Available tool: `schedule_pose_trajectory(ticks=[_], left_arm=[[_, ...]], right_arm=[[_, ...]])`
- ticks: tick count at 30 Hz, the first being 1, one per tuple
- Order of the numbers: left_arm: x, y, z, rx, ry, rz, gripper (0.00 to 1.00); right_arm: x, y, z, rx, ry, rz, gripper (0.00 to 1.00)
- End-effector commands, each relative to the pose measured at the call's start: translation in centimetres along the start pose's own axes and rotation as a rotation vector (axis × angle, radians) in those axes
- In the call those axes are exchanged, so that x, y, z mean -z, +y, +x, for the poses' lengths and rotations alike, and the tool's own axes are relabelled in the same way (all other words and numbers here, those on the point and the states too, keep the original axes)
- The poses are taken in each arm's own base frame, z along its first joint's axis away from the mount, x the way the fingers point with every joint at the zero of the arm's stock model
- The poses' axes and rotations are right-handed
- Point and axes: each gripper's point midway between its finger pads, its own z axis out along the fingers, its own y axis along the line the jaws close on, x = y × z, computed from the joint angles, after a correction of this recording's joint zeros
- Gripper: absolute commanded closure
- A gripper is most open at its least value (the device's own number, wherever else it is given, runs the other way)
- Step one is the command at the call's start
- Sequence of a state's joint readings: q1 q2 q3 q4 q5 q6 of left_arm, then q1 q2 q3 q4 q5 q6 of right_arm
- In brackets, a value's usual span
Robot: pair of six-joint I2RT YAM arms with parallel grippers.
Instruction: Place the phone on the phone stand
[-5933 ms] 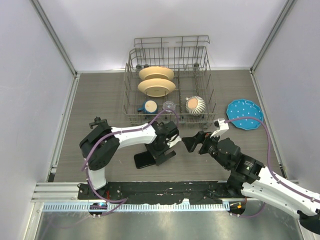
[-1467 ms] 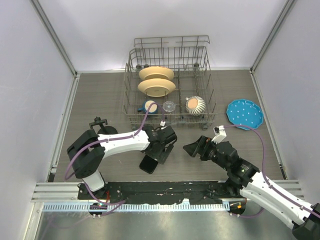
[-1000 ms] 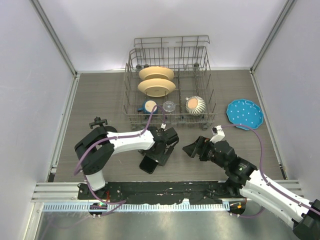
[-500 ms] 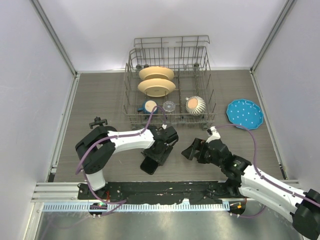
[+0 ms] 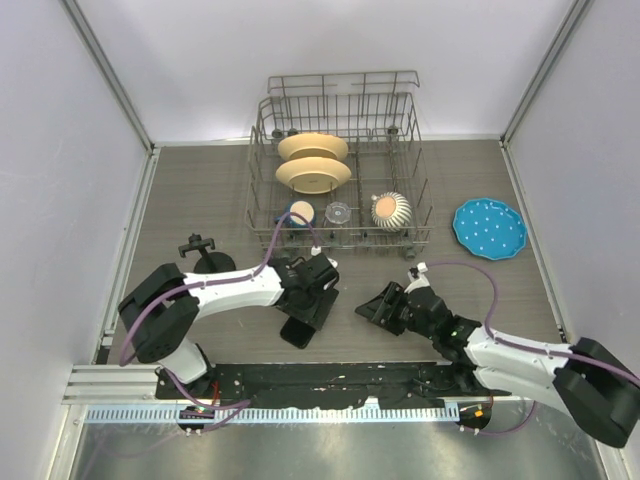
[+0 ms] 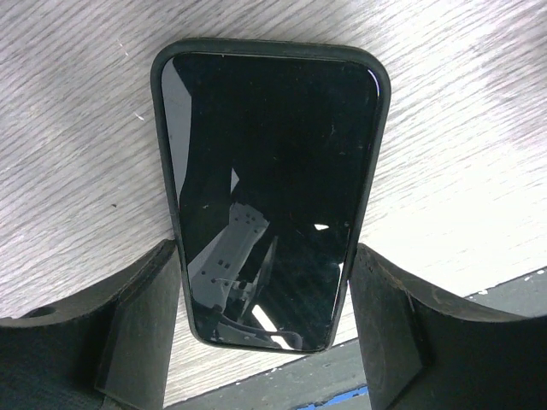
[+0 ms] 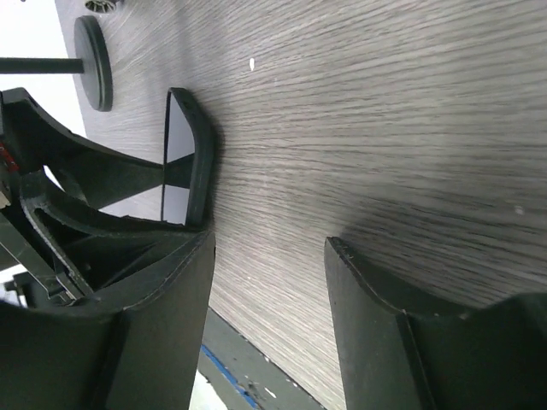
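1. Two pincers sit low over the wooden surface, near its front edge.
2. The left pincer straddles the phone. One of its fingers lies along each long side of the phone's near end, spread to the phone's width and apparently pressing both edges.
3. The phone is screen up, with most of its length reaching past the fingertips. From the right wrist it looks tipped rather than flat on the surface, though that view is too oblique to be sure.
4. The phone stand stands upright on the surface to the left of the phone, apart from it.
5. The right pincer is partly open and holds nothing, near the phone's right side.
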State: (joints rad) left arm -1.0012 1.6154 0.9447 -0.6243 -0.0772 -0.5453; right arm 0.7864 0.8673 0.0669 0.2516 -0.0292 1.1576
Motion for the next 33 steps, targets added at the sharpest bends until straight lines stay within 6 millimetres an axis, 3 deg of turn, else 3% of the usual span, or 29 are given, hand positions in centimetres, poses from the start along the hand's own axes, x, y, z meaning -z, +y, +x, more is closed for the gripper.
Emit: schedule_pose_trajectory(ticks=[1, 5, 6, 8, 9, 11, 15, 19, 23, 25, 26, 27, 28, 30, 33], left_arm=[[-0.1, -2.8, -0.8, 0.095, -0.045, 0.182, 1.00], [-0.3, -3.4, -0.6, 0.117, -0.053, 0.232, 1.00], [-0.1, -3.5, -0.6, 0.121, -0.060, 0.244, 1.00], [-0.1, -3.8, -0.6, 0.134, -0.070, 0.267, 1.00], [0.1, -4.0, -0.6, 0.137, -0.074, 0.282, 1.00], [0.3, -4.3, -0.6, 0.147, -0.083, 0.304, 1.00], [0.9, -4.6, -0.6, 0.158, -0.107, 0.338, 1.00], [2.1, -5.0, -0.7, 0.163, -0.134, 0.380, 1.00], [3.8, -5.2, -0.8, 0.163, -0.167, 0.420, 1.00], [5.4, -5.3, -1.2, 0.162, -0.210, 0.446, 0.90], [6.3, -5.3, -1.4, 0.160, -0.231, 0.459, 0.79], [7.0, -5.3, -1.4, 0.158, -0.243, 0.467, 0.55], [9.1, -5.3, -2.1, 0.152, -0.302, 0.497, 0.42], [11.3, -5.1, -2.5, 0.139, -0.361, 0.511, 0.10], [16.9, -3.9, -3.6, 0.116, -0.526, 0.525, 0.00]], right_arm=[[-0.9, 5.4, -1.6, -0.068, -0.059, -0.175, 0.40], [-2.4, 6.8, -0.9, -0.086, -0.040, -0.191, 0.35], [-3.2, 6.1, -0.7, -0.097, -0.047, -0.157, 0.35], [-3.6, 7.6, 0.0, -0.106, -0.036, -0.195, 0.35], [-4.5, 6.9, 0.7, -0.099, -0.026, -0.164, 0.34], [-5.2, 8.2, 1.6, -0.111, -0.008, -0.185, 0.36], [-7.2, 8.3, 2.6, -0.131, -0.001, -0.174, 0.42], [-8.7, 9.1, 3.6, -0.141, 0.037, -0.215, 0.60], [-8.5, 9.7, 3.4, -0.108, 0.029, -0.237, 0.79], [-8.1, 9.4, 3.2, -0.050, 0.019, -0.225, 0.91], [-7.4, 10.5, 2.5, -0.029, -0.006, -0.257, 0.96], [-7.0, 10.0, 2.4, 0.042, -0.014, -0.233, 0.99], [-6.6, 10.3, 2.0, 0.079, -0.028, -0.233, 0.99], [-5.1, 11.0, 1.2, 0.167, -0.045, -0.224, 0.99], [-2.4, 12.4, -0.3, 0.315, -0.092, -0.246, 0.99]])
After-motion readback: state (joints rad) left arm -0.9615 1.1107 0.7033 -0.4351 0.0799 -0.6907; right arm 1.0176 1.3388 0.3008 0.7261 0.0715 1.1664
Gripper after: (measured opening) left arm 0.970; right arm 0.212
